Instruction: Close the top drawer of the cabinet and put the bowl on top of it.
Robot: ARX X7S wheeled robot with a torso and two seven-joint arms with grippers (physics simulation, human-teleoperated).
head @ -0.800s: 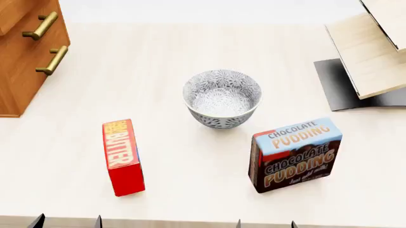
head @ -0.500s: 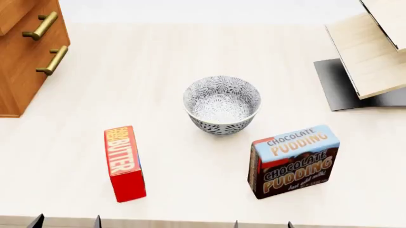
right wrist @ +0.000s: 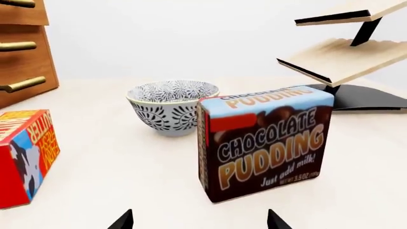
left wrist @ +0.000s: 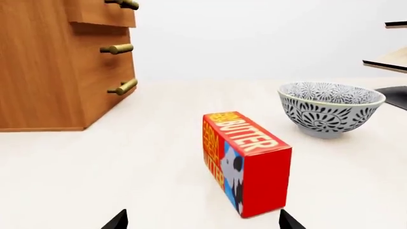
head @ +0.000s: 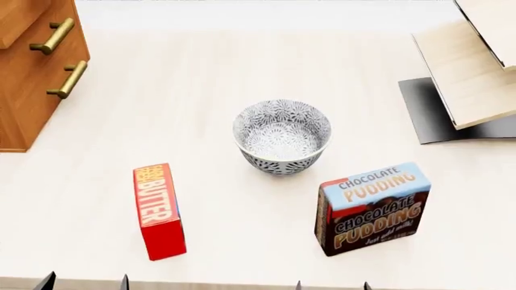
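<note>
Both grippers, left gripper point(left wrist: 202, 222) and right gripper point(right wrist: 198, 220), are hanging open and empty. Beyond them the bowl point(head: 282, 137) is sitting; left of the bowl, the top drawer point(left wrist: 102, 12) is jutting from the cabinet point(left wrist: 57, 71), nearer the left arm.

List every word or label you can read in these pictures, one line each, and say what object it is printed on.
"BUTTER": along the top and side of the red butter box.
A small yellow line above "BUTTER" on that box: too blurred to read.
"CHOCOLATE PUDDING": on the pale blue top of the pudding box.
"CHOCOLATE PUDDING": again, large, on its brown front.
"Just add milk!": small script low on that front.
The bowl and the cabinet carry no text.
</note>
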